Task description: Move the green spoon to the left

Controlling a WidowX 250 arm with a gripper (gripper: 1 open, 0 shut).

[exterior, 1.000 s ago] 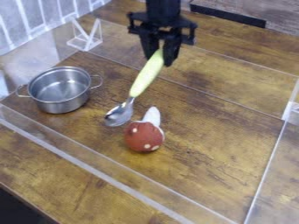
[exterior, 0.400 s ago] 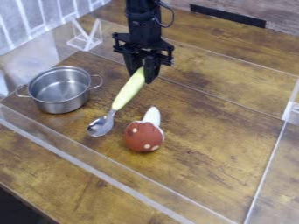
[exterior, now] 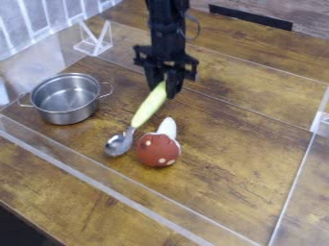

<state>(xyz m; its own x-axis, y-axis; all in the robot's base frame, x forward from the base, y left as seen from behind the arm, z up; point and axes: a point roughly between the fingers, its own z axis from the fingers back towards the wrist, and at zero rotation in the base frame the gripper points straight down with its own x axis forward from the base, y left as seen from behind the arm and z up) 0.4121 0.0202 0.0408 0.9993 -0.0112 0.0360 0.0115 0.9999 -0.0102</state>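
Gripper (exterior: pixel 167 84) lower (clamping green spoon (exterior: pixel 144 113)), bowl tabled

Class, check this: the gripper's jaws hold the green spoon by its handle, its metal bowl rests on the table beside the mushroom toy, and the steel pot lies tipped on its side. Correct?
Not quite. The camera view shows the steel pot standing upright, not tipped. The rest holds: the gripper grips the green spoon by its handle, bowl down beside the mushroom toy.

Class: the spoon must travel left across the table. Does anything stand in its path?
Yes. The tool grips the spoon by its handle. To its left stands a pot on the table, in the path. The mushroom lies on the other side, out of the way.
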